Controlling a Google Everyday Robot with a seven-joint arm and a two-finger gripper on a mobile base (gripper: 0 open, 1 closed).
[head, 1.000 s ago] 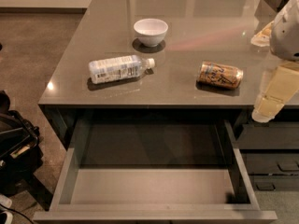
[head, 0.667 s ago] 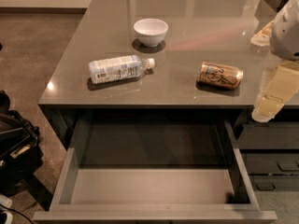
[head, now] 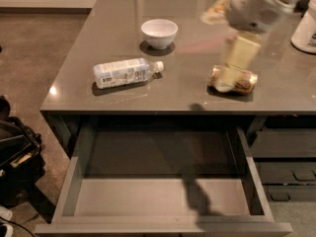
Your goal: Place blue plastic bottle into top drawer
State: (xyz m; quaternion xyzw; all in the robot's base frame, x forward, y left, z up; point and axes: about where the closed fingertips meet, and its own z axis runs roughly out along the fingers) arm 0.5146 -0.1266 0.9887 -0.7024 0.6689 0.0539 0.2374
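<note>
Broadly, the wide glossy grey counter (head: 98, 90) fills most of the view. Under its front edge the wide, shallow grey top drawer (head: 163, 196) stands pulled out, below the tool and to its left. The robot's cream-and-white gripper (head: 236, 58) hangs over the right part of the counter; it is spread wide. Well to its left, the small clear plastic bottle (head: 123, 73) with a pale blue-white label lies on its side on the counter, white cap pointing toward the tool. Directly under the gripper's lower end lies the gold-orange drink can (head: 244, 81); contact cannot be judged. The small round white bowl (head: 159, 32) stands farther back, left of the gripper.
</note>
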